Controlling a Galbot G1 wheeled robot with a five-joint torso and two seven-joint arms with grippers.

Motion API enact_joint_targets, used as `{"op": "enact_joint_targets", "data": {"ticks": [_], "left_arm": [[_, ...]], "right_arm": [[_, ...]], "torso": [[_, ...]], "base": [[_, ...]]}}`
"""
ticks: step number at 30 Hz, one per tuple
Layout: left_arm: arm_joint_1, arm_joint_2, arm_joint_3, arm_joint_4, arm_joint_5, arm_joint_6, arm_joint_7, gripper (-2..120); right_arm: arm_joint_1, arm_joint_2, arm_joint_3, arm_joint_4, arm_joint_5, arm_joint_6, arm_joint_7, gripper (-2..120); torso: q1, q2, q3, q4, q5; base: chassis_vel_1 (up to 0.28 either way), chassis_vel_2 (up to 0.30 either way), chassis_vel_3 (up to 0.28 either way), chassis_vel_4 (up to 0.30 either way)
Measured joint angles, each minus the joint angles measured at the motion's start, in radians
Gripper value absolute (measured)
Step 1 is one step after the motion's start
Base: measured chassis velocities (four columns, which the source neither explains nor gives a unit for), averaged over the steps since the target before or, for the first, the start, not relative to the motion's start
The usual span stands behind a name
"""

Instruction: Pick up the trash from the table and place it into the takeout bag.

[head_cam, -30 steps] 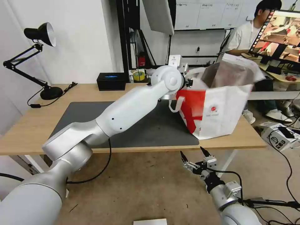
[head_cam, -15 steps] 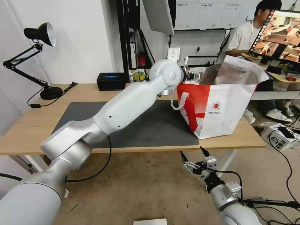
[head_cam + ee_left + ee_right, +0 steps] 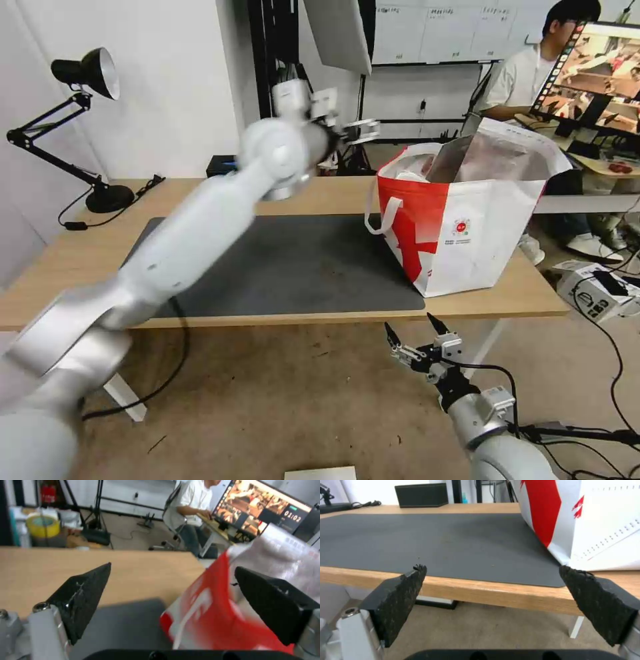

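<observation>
Overhead, left gripper fingers gape empty beside takeout bag bearing a small red logo.

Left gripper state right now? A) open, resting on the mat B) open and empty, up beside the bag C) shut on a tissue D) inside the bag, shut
B: the left gripper has its jaws spread wide with nothing between them, raised over the table next to the takeout bag.
</observation>
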Motion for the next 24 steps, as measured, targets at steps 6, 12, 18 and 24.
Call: {"op": "enact_joint_targets", "data": {"ticks": [6, 12, 18, 24], "left_arm": [[0.175, 0.123, -0.128, -0.146, 0.034, -0.014, 0.029, 100], [0.372, 0.21, -0.284, -0.26, 0.069, -0.037, 0.058, 100], [0.657, 0.326, -0.46, -0.379, 0.166, -0.113, 0.088, 100], [0.911, 0.314, -0.611, -0.405, 0.328, -0.175, 0.163, 100]], "right_arm": [[0.0, 0.0, 0.0, 0.0, 0.0, 0.0, 0.0, 100], [0.0, 0.0, 0.0, 0.0, 0.0, 0.0, 0.0, 100], [0.0, 0.0, 0.0, 0.0, 0.0, 0.0, 0.0, 100], [0.0, 0.0, 0.0, 0.0, 0.0, 0.0, 0.0, 100]], "torso": [[0.0, 0.0, 0.0, -0.0002, 0.0004], [0.0, 0.0, 0.0, -0.0004, 0.0004], [0.0, 0.0, 0.0, -0.0002, 0.0006], [0.0, 0.0, 0.0, -0.0003, 0.0]], "base": [[0.0, 0.0, 0.0, 0.0], [0.0, 0.0, 0.0, 0.0], [0.0, 0.0, 0.0, 0.0], [0.0, 0.0, 0.0, 0.0]]}}
